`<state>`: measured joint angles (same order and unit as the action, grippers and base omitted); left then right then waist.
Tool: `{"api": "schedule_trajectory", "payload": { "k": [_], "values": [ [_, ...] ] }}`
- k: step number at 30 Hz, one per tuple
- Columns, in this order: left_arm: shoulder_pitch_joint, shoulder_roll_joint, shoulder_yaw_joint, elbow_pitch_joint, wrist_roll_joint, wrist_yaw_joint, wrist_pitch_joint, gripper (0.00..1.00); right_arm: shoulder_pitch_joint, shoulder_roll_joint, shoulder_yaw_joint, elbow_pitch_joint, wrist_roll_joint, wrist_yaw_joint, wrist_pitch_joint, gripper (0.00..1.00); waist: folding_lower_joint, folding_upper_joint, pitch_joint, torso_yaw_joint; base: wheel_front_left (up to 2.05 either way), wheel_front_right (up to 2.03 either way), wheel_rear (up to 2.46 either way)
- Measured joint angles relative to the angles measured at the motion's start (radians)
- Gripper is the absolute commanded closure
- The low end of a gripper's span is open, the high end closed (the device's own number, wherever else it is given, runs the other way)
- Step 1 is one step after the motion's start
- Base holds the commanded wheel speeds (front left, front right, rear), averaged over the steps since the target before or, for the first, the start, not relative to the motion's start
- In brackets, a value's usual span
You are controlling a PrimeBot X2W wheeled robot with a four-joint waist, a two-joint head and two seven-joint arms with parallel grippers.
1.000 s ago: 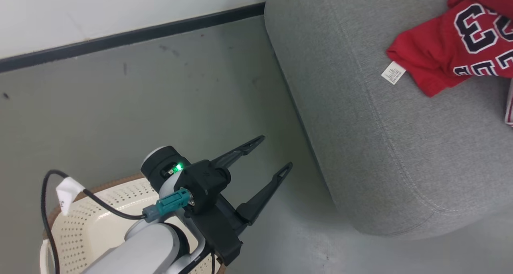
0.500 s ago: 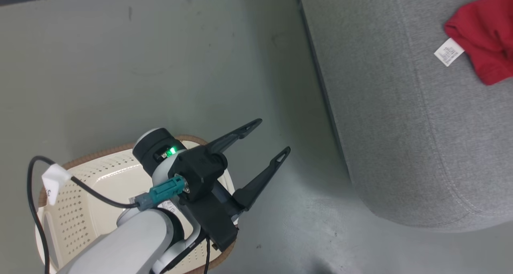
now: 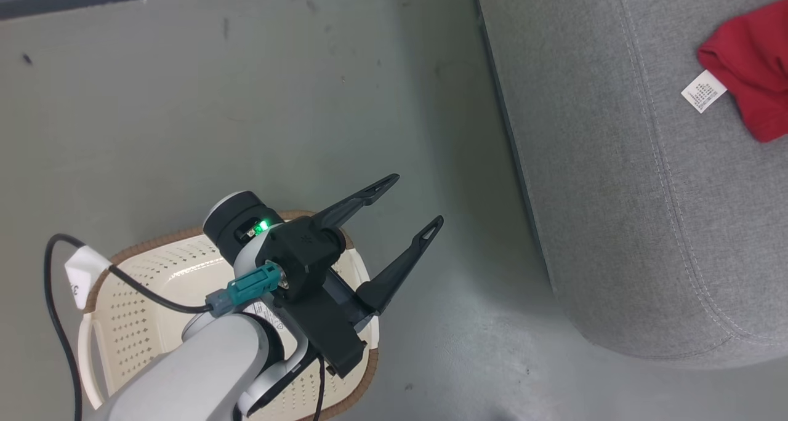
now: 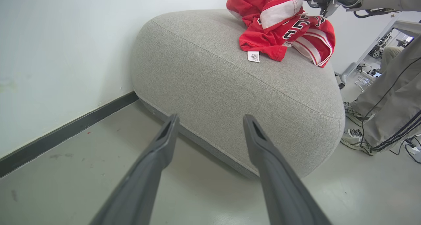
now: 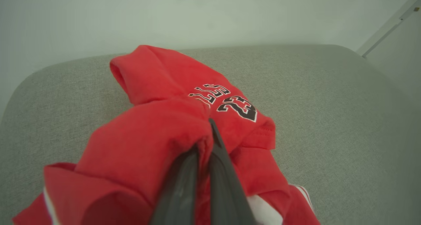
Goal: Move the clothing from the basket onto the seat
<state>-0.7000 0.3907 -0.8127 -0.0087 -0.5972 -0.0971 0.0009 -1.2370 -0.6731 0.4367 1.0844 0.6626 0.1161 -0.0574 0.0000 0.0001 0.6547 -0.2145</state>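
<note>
clothing (image 4: 276,24) is lying in a red heap on the seat (image 4: 213,80) | right gripper (image 5: 203,136) is pinching its top fold, fingers nearly together | left gripper (image 3: 415,199) is hanging wide apart, holding nothing, tips past the basket (image 3: 123,335) and over the floor (image 3: 184,101)

White wall (image 4: 49,37), black skirting (image 4: 65,131) along its foot. Floor (image 3: 246,101) smooth grey with a slight sheen, a few dark scuffs. Grey fabric seat (image 3: 615,193) stands on it, one end near the wall. Light soft, even.
</note>
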Motion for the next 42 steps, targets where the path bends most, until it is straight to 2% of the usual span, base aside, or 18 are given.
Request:
{"api": "schedule_trajectory", "payload": {
  "k": [2, 3, 4, 5, 6, 19, 27, 32, 42],
  "values": [
    [0.0, -0.004, 0.0, 0.003, 0.0, 0.0, -0.004, 0.0, 0.0, 0.004, 0.007, 0.015, 0.0, 0.003, 0.024, 1.0, 0.0, 0.0, -0.009, 0.001, 0.0, 0.0, 0.0],
    [0.0, -0.007, 0.0, 0.006, -0.002, -0.001, -0.008, 0.0, 0.0, 0.006, 0.011, 0.021, 0.0, 0.004, 0.034, 0.73, 0.0, 0.0, -0.013, 0.002, 0.0, 0.0, 0.0],
    [0.0, -0.008, 0.0, 0.008, -0.002, -0.001, -0.012, 0.0, 0.0, 0.008, 0.014, 0.025, 0.0, 0.004, 0.043, 0.51, 0.0, 0.0, -0.018, 0.002, 0.0, 0.0, 0.0],
    [0.0, -0.009, 0.0, 0.012, -0.003, -0.001, -0.014, 0.0, -0.002, 0.011, 0.018, 0.028, -0.001, 0.004, 0.053, 0.09, 0.0, 0.0, -0.023, 0.002, 0.0, 0.0, 0.0],
    [0.001, -0.01, 0.0, 0.017, -0.005, -0.001, -0.019, 0.0, -0.005, 0.013, 0.021, 0.032, -0.002, 0.004, 0.062, 0.0, 0.0, 0.0, -0.028, 0.002, 0.0, 0.0, 0.0],
    [0.034, -0.026, 0.0, 0.098, -0.026, -0.009, -0.086, 0.0, -0.014, 0.07, 0.073, 0.115, -0.002, 0.007, 0.218, 0.0, 0.0, 0.0, -0.135, -0.011, 0.0, 0.0, 0.0],
    [0.085, -0.045, 0.0, 0.148, -0.054, -0.01, -0.133, 0.0, 0.03, 0.074, 0.147, 0.062, -0.021, 0.008, 0.268, 0.0, -0.0001, -0.0001, -0.234, -0.029, 0.0, 0.0, 0.0],
    [0.125, -0.062, 0.001, 0.171, -0.079, -0.01, -0.164, 0.0, 0.111, 0.044, 0.192, -0.028, -0.02, 0.009, 0.239, 0.0, -0.0001, -0.0002, -0.303, -0.037, 0.0, 0.0, 0.0],
    [0.196, -0.084, 0.025, 0.184, -0.099, 0.01, -0.204, 0.0, 0.3, -0.043, 0.207, -0.273, 0.043, 0.009, 0.064, 0.0, -0.0002, -0.0003, -0.417, -0.017, 0.0, 0.0, 0.0]
  ]
}}
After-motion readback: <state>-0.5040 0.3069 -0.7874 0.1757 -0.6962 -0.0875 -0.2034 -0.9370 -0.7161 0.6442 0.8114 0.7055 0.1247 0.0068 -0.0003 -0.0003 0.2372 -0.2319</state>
